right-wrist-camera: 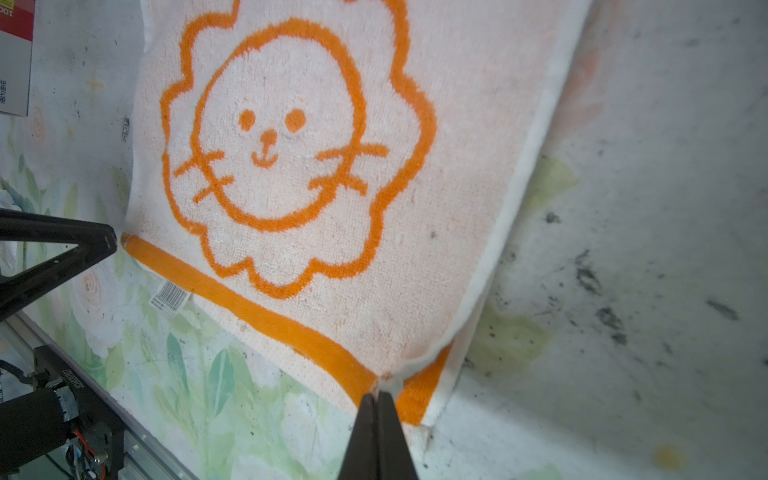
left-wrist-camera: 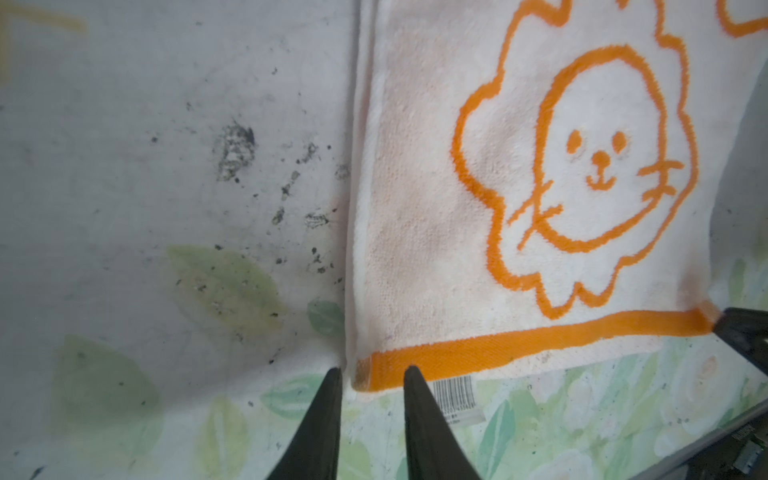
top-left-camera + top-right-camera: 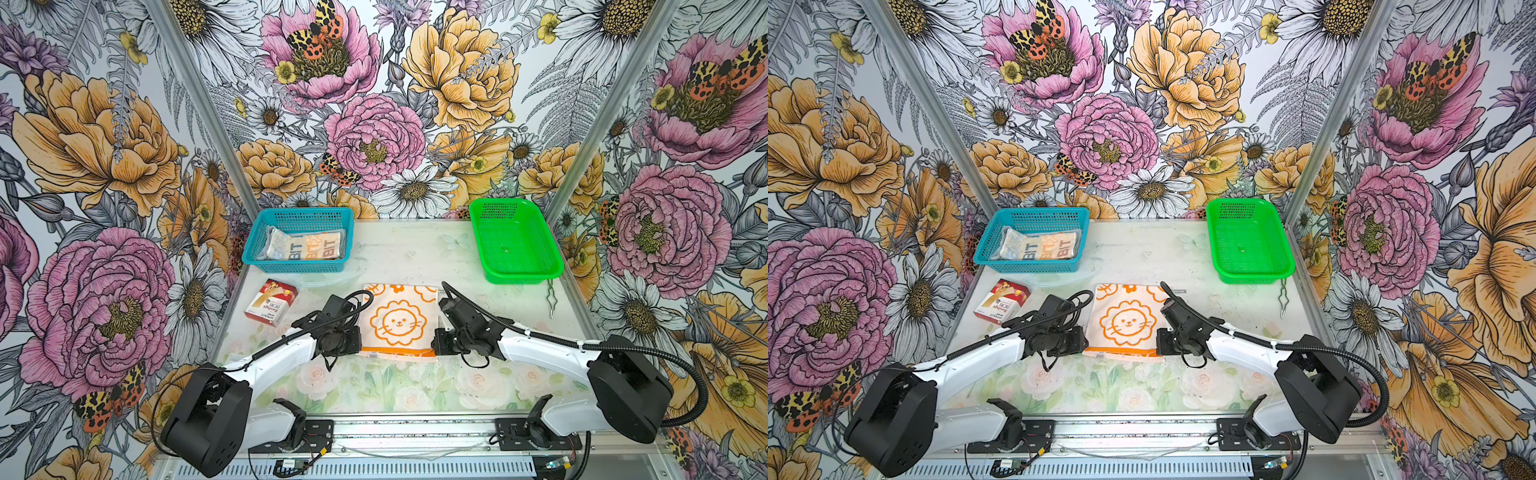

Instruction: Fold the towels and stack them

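Lion towel (image 3: 398, 322) mid-fold: right gripper (image 1: 377, 397), jaws closed, pinches its 5 o'clock corner; left gripper (image 2: 372, 374), jaws apart, straddles the 7 o'clock corner. Next, both grips likely need matching.

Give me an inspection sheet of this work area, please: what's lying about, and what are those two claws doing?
Surface: table, pale flower print, dark scuffs.
Job's things: lion towel folded flat at centre; RABBIT towel in the blue basket; no other towel seen.
Clutter: red-and-white box; green basket, nearly empty; small metal tool beside it.
Grippers: left gripper open around a near towel corner; right gripper shut on the other near corner.
Cables: black cable along each arm, none snagged.
Surroundings: flowered walls on three sides.
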